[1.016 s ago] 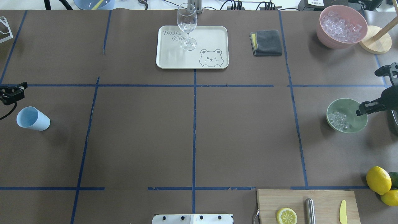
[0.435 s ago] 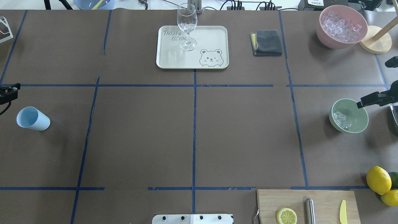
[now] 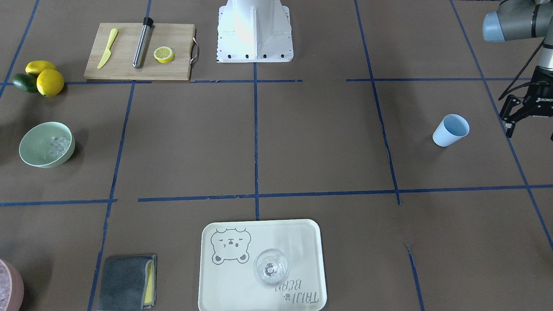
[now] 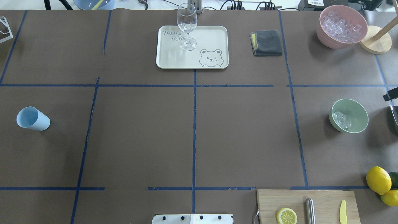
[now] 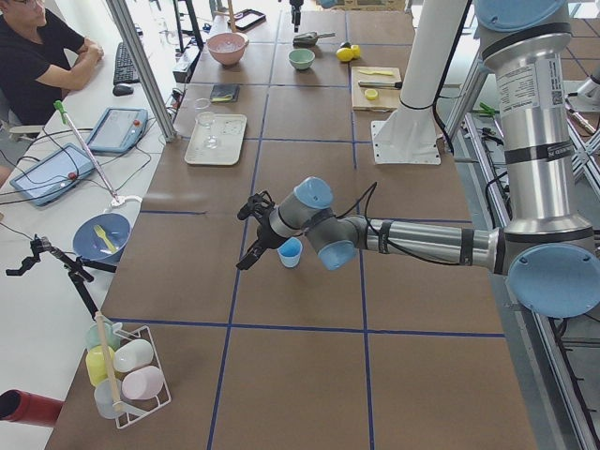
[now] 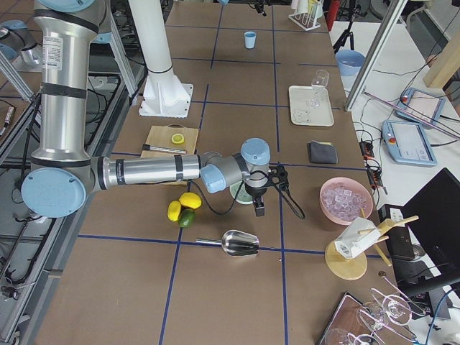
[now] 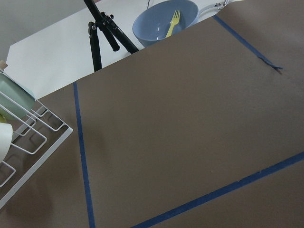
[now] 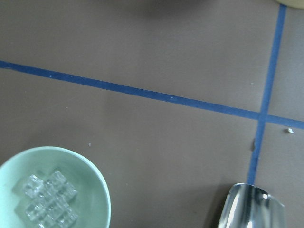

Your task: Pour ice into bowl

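Ice (image 4: 340, 120) heaped in mint bowl (image 4: 357, 116), brown table (image 4: 140, 140) gridded with blue tape (image 4: 194, 124), left gripper (image 3: 530, 125) wide, right gripper (image 6: 259, 208) wide

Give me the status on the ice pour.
Done: the ice sits in the bowl. In hand: nothing seen; the metal scoop lies on the table, apart from the right tool. Left: nothing apparent.
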Controlling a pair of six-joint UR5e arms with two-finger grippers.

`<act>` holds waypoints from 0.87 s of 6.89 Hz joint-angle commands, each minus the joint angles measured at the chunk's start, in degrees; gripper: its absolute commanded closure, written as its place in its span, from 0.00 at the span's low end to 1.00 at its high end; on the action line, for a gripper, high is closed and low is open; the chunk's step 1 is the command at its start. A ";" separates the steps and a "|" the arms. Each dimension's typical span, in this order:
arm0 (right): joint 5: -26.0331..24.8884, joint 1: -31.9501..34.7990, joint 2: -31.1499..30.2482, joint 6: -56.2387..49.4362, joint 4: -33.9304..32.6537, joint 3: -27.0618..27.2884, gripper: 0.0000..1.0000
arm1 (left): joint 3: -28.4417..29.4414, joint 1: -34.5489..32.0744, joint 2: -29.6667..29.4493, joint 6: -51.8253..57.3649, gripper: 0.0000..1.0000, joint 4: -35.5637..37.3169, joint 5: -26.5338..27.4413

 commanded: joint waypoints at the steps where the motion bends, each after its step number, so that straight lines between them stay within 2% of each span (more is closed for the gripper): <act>1: -0.62 8.49 1.44 -16.11 -16.04 4.11 0.00 | 0.27 -8.92 -4.03 9.75 0.00 14.10 -11.45; 2: 0.51 12.19 2.24 -20.98 -21.95 5.60 0.00 | 0.88 -13.06 -4.93 15.38 0.00 20.52 -15.77; 3: 1.22 14.14 0.77 -23.02 -23.14 5.88 0.00 | 1.06 -15.97 -4.76 17.26 0.00 26.16 -20.60; 5: 7.27 14.77 -0.65 -22.26 -23.15 5.18 0.00 | 6.31 -20.64 -4.58 26.29 0.00 32.43 -26.08; 6: 7.21 14.69 -0.04 -22.25 -22.71 4.74 0.00 | 7.29 -22.75 -4.50 28.34 0.00 36.28 -29.14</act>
